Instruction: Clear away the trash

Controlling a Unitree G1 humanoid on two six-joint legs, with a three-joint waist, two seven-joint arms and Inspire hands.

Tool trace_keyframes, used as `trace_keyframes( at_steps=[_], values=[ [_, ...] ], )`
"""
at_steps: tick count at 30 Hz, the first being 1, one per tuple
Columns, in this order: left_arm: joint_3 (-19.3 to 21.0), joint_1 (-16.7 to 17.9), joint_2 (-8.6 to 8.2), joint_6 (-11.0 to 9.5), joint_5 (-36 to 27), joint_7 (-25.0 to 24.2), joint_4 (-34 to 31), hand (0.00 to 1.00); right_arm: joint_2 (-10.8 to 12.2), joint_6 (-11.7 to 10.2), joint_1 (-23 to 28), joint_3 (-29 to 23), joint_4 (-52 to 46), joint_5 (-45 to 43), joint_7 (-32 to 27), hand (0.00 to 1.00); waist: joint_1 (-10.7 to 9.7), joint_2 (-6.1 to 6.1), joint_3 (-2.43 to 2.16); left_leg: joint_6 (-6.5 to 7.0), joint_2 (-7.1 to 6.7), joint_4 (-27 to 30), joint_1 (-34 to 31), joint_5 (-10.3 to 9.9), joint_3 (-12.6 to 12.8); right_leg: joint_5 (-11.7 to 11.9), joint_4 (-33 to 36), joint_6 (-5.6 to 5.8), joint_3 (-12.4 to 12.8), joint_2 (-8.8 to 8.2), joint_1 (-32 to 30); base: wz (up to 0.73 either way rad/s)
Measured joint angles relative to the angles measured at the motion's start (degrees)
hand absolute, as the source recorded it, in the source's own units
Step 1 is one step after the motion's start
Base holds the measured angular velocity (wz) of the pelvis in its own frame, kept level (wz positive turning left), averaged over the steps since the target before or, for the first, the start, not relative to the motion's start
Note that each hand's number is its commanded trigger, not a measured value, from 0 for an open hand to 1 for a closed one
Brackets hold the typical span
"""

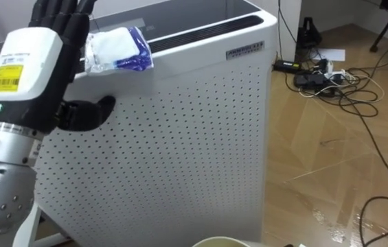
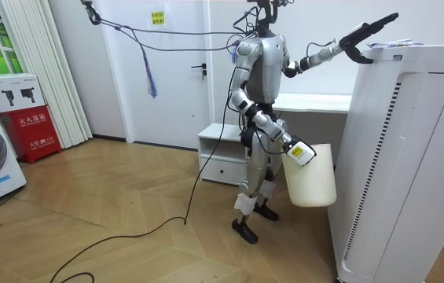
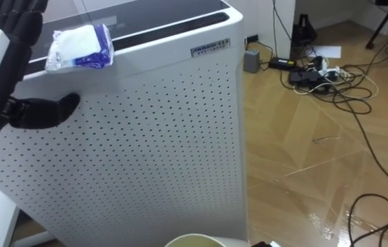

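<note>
Reaching over the white purifier's [image 1: 180, 137] top edge, the left hand [image 1: 39, 65] is spread just beside the blue-white packet [image 1: 118, 49]; the right hand [image 2: 294, 149] carries a bucket [image 2: 312, 177], its grip I cannot tell.

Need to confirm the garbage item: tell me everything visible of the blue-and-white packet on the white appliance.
The packet is a crumpled, soft-looking plastic wrapper, white with blue patches. It lies flat on top of the white perforated appliance, near the edge facing the robot. The left hand, fingers straight, is at its left end; whether they touch cannot be told.
</note>
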Motion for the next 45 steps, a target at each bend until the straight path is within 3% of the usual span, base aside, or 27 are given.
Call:
trace_keyframes(
  at_steps=[2, 6, 8, 14, 18, 21, 33, 35, 36, 37, 42, 45],
  values=[
    [0.00, -0.75, 0.74, 0.06, -1.29, -1.53, 0.69, 0.00, 0.07, 0.00, -0.02, 0.00, -0.28, 0.00, 0.23, 1.00, 0.01, 0.08, 0.00, 0.06, 0.00, 0.00, -0.01, 0.04, 0.00, 0.00, 0.02, 0.01, -0.06, -0.01, -0.02, 0.02],
    [-0.05, -2.75, 3.79, 0.15, -3.44, -5.36, 1.83, 0.00, -0.12, 0.00, -0.08, -0.03, -1.14, 0.00, 0.64, 1.00, -0.13, 0.56, 0.03, 0.09, -0.03, -0.05, 0.02, 0.06, 0.00, -0.03, 0.02, 0.05, -0.01, -0.02, -0.02, 0.00],
    [-0.09, -3.21, 4.34, 0.15, -3.48, -6.70, 2.08, 0.00, -0.26, 0.00, -0.08, -0.04, -1.19, 0.00, 0.65, 1.00, -0.23, 0.89, 0.01, 0.12, -0.05, -0.03, 0.07, 0.08, 0.00, -0.03, 0.14, 0.06, -0.02, -0.06, -0.02, 0.00],
    [-0.20, -5.55, 4.57, 0.17, -3.44, -10.05, 5.06, 0.00, -0.42, 0.04, -0.10, -0.04, -1.19, -0.22, 0.62, 1.00, -0.55, 1.72, 0.22, 0.29, -0.05, 0.18, 0.14, 0.21, 0.19, -0.29, 0.91, 0.14, 0.01, -0.19, -0.19, 0.00],
    [-0.47, -6.21, 6.06, 0.29, -3.45, -12.38, 6.65, 0.00, -0.36, 0.09, -0.11, -0.02, -1.19, -0.23, 0.66, 1.00, -1.53, 2.65, 0.20, 0.29, -0.02, 0.39, 0.13, 0.21, 0.48, -0.32, 0.99, 0.18, 0.01, -0.17, -0.43, -0.02],
    [-0.51, -6.36, 6.25, 0.62, -3.41, -14.02, 7.28, 0.00, -0.31, 0.53, -0.12, -0.02, -1.19, -0.23, 0.94, 1.00, -2.07, 3.24, 0.29, 0.32, 0.00, 0.51, 0.12, 0.23, 0.58, -0.35, 1.64, 0.13, 0.06, -0.18, -0.71, 0.00],
    [-0.86, -6.59, 6.41, 1.96, -3.42, -20.59, 9.68, 0.00, -0.50, 1.38, -0.16, 0.02, -1.19, -0.23, 1.46, 1.00, -3.15, 3.45, 0.36, 0.32, 0.09, 0.71, -0.53, 0.22, 1.42, -0.98, 3.10, -0.05, 0.67, -0.27, -2.74, -0.03],
    [-1.01, -6.73, 6.41, 2.59, -3.41, -21.77, 9.53, 0.23, -0.50, 1.40, -0.16, 0.02, -1.19, -0.23, 1.45, 1.00, -3.06, 3.47, 0.35, 0.32, 0.11, 0.85, -1.11, 0.23, 1.45, -0.98, 3.23, -0.05, 0.65, -0.29, -3.01, 0.00],
    [-1.21, -7.22, 6.41, 2.94, -3.42, -22.32, 9.56, 0.42, -0.48, 1.82, -0.17, 0.12, -1.19, -0.23, 1.42, 1.00, -3.00, 3.43, 0.37, 0.32, 0.10, 0.88, -1.10, 0.23, 1.44, -0.98, 3.37, -0.07, 0.64, -0.32, -3.01, 0.00],
    [-1.38, -7.63, 6.41, 3.19, -3.41, -22.83, 9.65, 1.00, -0.48, 2.01, -0.21, 0.11, -1.19, -0.23, 1.40, 1.00, -2.99, 3.42, 0.38, 0.33, 0.08, 0.88, -1.03, 0.22, 1.44, -1.02, 3.47, -0.12, 0.60, -0.37, -3.00, 0.00],
    [-1.39, -9.14, 6.42, 5.25, -3.39, -25.98, 9.49, 1.00, -0.47, 2.99, -0.34, 0.26, -1.19, -0.23, 1.40, 1.00, -2.94, 3.39, 0.39, 0.33, 0.03, 1.09, -0.88, 0.22, 1.45, -1.28, 3.89, -0.16, 0.24, -0.57, -3.22, 0.00],
    [-1.55, -10.64, 6.45, 5.29, -3.40, -26.07, 9.63, 1.00, -0.45, 3.68, -0.47, 0.49, -1.19, -0.35, 1.03, 1.00, -2.82, 3.28, 0.44, 0.32, -0.02, 1.32, -0.47, 0.23, 1.44, -1.84, 4.67, -0.15, 0.00, -0.81, -3.06, 0.01]
  ],
)
